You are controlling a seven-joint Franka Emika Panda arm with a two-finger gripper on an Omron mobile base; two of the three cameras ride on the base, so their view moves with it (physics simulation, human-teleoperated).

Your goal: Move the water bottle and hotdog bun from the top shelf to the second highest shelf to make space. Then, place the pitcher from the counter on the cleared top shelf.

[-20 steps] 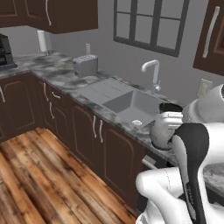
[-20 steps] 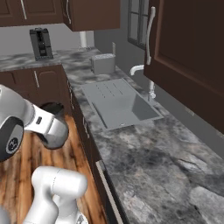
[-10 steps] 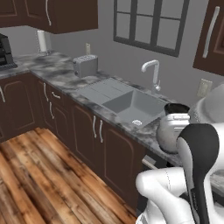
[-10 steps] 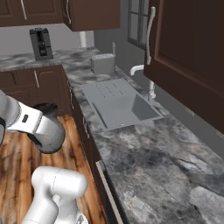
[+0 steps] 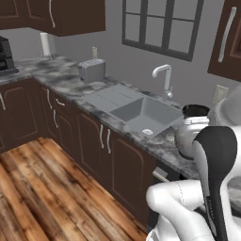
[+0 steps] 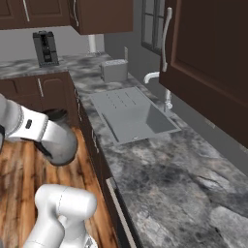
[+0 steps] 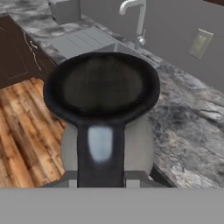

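Note:
My gripper (image 6: 42,133) is shut on the pitcher (image 6: 59,140), a bulbous shiny silver-grey vessel with a black rim, and holds it in the air. In the right base view it hangs over the wooden floor, just off the front edge of the counter (image 6: 160,179). The left base view shows the pitcher (image 5: 192,134) beside my arm, above the counter (image 5: 61,77) to the right of the sink. From the hand, I look down into the pitcher's (image 7: 103,87) black mouth, with its dark handle running towards me. The water bottle, hotdog bun and both shelves are out of view.
A steel sink (image 5: 141,113) with a curved faucet (image 5: 164,80) is set in the counter. A silver toaster (image 5: 92,70) stands further left and a black coffee machine (image 6: 45,47) sits in the far corner. Dark wall cabinets (image 6: 208,58) hang above the counter. Wooden floor (image 5: 42,188) lies in front.
The arm has carried the pitcher a little rightward and upward in the left base view, nearer the base. The grip has not changed.

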